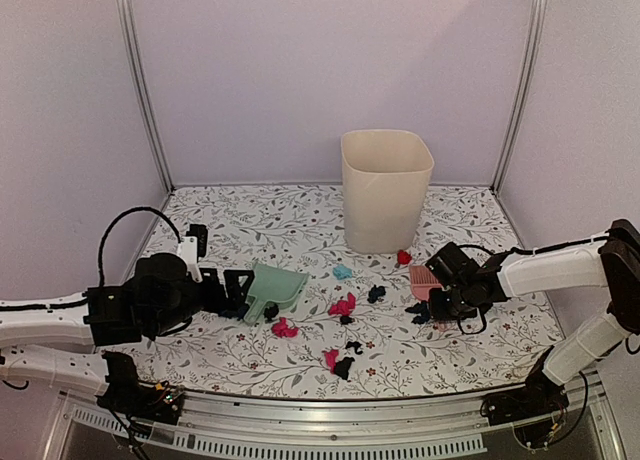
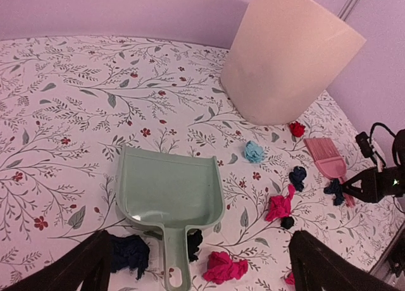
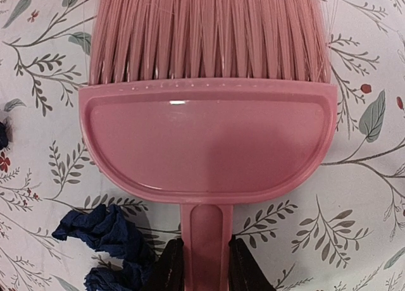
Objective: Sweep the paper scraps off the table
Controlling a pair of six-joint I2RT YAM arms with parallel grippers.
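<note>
1. Top external: the left gripper (image 1: 237,292) sat at the handle end of the mint dustpan (image 1: 277,287). The right gripper (image 1: 440,298) held the pink brush (image 1: 422,278), not far from the beige bin (image 1: 386,190). The paper scraps (image 1: 342,306) lay loose on the desk (image 1: 250,220), mostly between the 2 tools, with 1 red wad at the bin's foot. I judged the sweeping barely begun, since every wad I could see was on the desk.
2. Left wrist: the gripper's fingers (image 2: 82,266) stood wide apart on either side of the dustpan handle, touching nothing I could make out. The pan was empty. Navy and magenta wads lay beside its handle, so gathering and tipping were all left to do.
3. Right wrist: the gripper was clamped on the brush's handle, bristles pointing away over the desk, with a navy wad just beside the handle. I could read no brand, label or writing in any of the 3 views.
</note>
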